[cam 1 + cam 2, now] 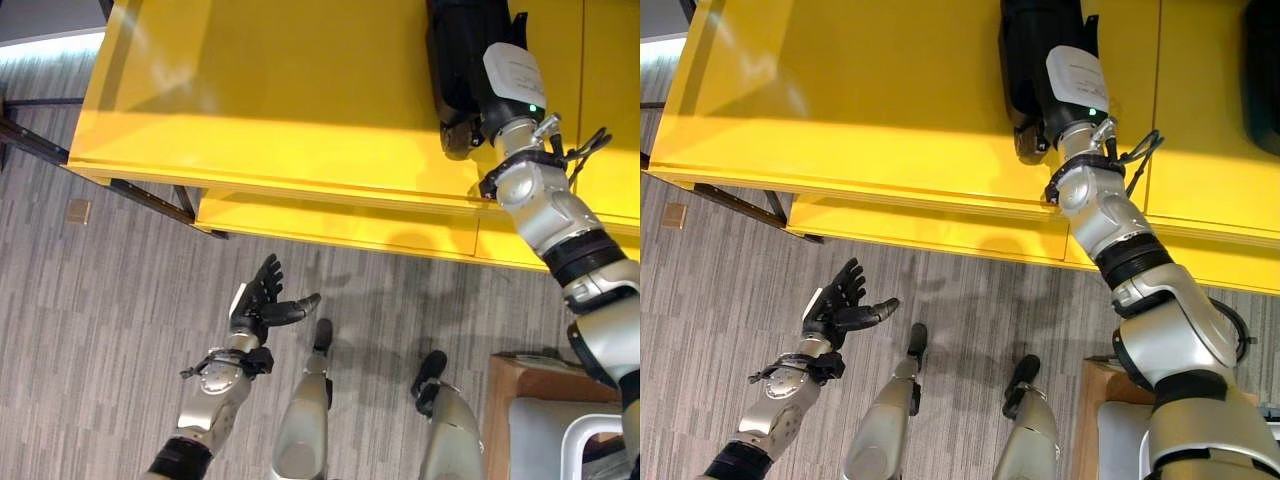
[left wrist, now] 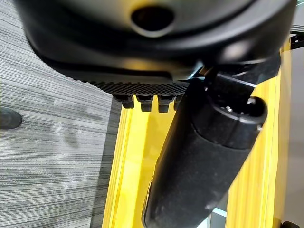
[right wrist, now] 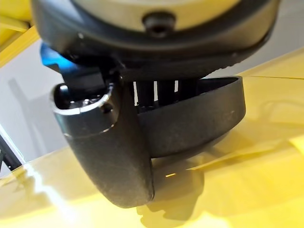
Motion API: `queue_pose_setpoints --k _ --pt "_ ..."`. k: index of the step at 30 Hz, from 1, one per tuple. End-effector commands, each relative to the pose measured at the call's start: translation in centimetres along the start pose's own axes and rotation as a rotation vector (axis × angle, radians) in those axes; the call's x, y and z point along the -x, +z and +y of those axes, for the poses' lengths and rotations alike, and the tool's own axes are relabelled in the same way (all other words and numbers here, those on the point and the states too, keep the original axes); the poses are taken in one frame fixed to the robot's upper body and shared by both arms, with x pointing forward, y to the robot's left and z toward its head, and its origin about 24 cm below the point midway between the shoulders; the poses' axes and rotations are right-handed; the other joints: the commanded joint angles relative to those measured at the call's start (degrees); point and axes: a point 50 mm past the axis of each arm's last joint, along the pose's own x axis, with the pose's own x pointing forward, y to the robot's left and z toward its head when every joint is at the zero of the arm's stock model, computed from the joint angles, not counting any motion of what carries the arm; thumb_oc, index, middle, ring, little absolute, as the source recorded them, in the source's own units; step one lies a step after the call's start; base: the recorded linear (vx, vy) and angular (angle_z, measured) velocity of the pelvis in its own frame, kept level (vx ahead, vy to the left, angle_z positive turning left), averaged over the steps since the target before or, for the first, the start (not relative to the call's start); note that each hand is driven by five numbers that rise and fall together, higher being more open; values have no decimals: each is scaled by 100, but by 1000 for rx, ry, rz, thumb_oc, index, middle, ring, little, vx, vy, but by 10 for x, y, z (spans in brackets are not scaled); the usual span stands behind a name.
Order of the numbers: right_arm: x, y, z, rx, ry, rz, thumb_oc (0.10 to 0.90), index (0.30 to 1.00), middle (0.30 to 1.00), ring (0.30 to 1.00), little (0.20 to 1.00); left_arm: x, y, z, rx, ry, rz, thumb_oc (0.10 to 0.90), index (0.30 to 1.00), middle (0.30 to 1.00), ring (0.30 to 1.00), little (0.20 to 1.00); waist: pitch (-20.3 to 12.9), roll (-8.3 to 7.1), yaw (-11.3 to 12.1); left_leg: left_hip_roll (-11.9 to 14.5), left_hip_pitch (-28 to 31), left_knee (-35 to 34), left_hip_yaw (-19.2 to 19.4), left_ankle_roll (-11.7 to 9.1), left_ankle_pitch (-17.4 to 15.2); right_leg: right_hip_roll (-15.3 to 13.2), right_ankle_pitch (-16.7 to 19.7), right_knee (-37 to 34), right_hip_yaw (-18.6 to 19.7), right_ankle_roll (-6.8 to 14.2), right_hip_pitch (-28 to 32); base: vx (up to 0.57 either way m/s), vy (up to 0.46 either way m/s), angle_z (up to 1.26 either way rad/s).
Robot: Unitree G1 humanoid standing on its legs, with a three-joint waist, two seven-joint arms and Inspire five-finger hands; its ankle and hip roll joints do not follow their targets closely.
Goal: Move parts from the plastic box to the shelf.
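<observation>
Right now we are seeing the right robot hand [image 1: 1032,128] reaching out over the yellow shelf [image 1: 870,110] and wrapping around a black part [image 1: 1025,60], a dark curved piece held above the shelf's top surface a little way in from the front edge. In the right wrist view the thumb [image 3: 114,156] is curling around the near side of the black part [image 3: 199,118] while the fingers are lying behind its rim, so the right robot hand is gripping it and the part is held clear of the yellow surface. Another dark part [image 1: 1262,75] is lying on the shelf at the far right edge of the right eye view, well apart from the held one.

Meanwhile the left robot hand [image 1: 258,300] is hanging over the grey floor [image 1: 90,330] in front of the shelf's front edge, palm facing sideways to the right, fingers spread and relaxed, holding nothing. A box corner [image 1: 520,385], brown, is showing on the floor at the lower right, with a pale container [image 1: 545,440] inside it, beside the right arm. Nothing is standing between the left robot hand and the shelf.
</observation>
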Motion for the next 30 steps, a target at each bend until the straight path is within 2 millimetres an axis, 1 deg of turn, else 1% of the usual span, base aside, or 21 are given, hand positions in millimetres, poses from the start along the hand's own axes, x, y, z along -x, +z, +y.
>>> queue_pose_setpoints --k 1,5,8,14,19,20,26,27,30 --pt "-16 27 -18 14 -22 -85 900 1000 1000 1000 1000 -1 42 -3 -3 -46 -210 900 1000 1000 1000 1000 -97 -234 180 199 172 126 142 15 -193 -256 680 -936 92 379 707 0 0 0" --pt "-15 31 -17 10 -14 -103 900 1000 1000 1000 1000 -1 42 -2 0 -41 -209 900 1000 1000 1000 1000 -97 -252 163 207 185 121 152 16 -195 -249 677 -935 101 376 710 0 0 0" --pt "-13 38 -15 -3 -7 -132 900 1000 1000 1000 1000 -1 41 0 0 -34 -206 900 1000 1000 1000 1000 -97 -281 139 214 220 112 176 10 -200 -245 676 -935 123 371 716 0 0 0" --pt "-7 48 -8 -55 10 -178 900 1000 1000 1000 1000 -1 41 1 -1 -24 -203 900 1000 1000 1000 1000 -105 -322 74 231 268 109 183 -3 -208 -228 663 -929 141 365 736 0 0 0" --pt "-2 55 -7 -84 14 -216 900 1000 1000 1000 1000 0 39 2 -1 -16 -196 900 1000 1000 1000 1000 -114 -357 47 242 297 108 199 -8 -212 -212 657 -930 150 366 758 0 0 0" --pt "2 59 -6 -106 14 -241 900 1000 1000 1000 1000 1 37 3 2 -10 -190 900 1000 1000 1000 1000 -117 -378 18 252 314 114 210 -7 -220 -207 650 -930 148 364 774 0 0 0" --pt "9 68 -8 -153 1 -295 900 1000 1000 1000 1000 1 37 5 4 4 -188 900 1000 1000 1000 1000 -128 -425 -18 274 348 120 217 -8 -230 -194 636 -930 170 359 794 0 0 0" --pt "12 73 -10 -167 -5 -325 900 1000 1000 1000 1000 1 37 6 4 5 -188 900 1000 1000 1000 1000 -136 -449 -38 281 362 120 222 -10 -239 -186 628 -935 177 356 801 0 0 0" --pt "16 78 -13 -190 -19 -357 900 1000 1000 1000 1000 2 37 8 2 13 -186 900 1000 1000 1000 1000 -148 -480 -60 291 379 127 226 -15 -246 -180 622 -928 196 353 807 0 0 0"
